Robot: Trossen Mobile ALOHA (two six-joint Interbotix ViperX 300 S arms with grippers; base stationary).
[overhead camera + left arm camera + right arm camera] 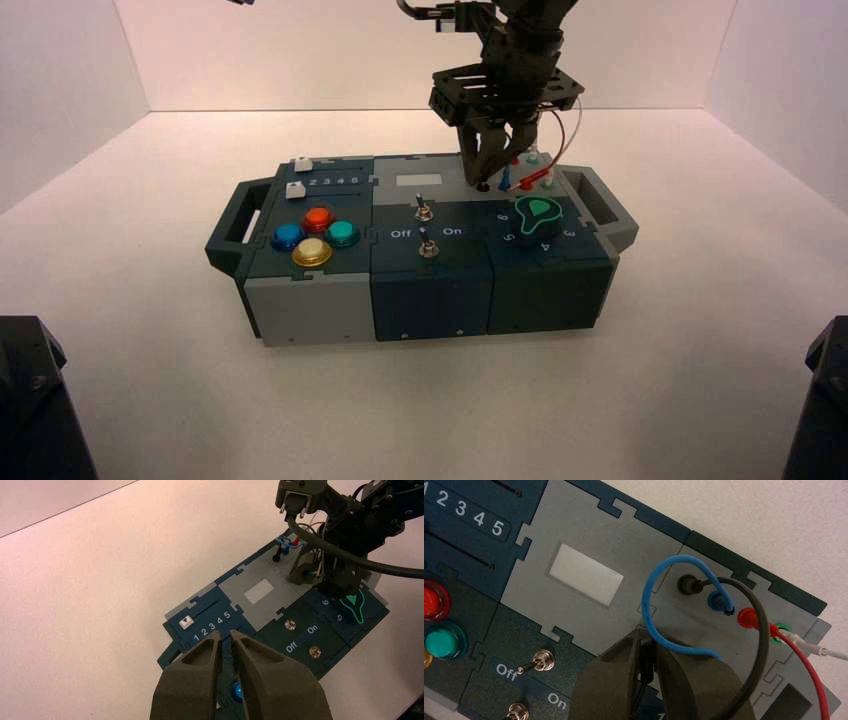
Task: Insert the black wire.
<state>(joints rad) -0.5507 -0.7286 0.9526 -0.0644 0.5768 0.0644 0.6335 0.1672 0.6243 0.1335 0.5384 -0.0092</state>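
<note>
The right claw (647,638), over the box's (430,300) grey socket panel (719,637), grips one black wire (762,630) plug; the other end sits in a black socket (682,588). The left claw (227,637) hovers, slightly parted, empty.

A smooth, pale, cream-white tabletop (160,400) lies under warm light, with softly shaded areas. Behind it, a thin dark line marks its far edge against a plain pinkish-white back wall (270,60); matching pale side walls (55,90) flank it.

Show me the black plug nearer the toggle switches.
The black plug in the right gripper, over the grey panel; the other sits beside the blue plug.
</note>
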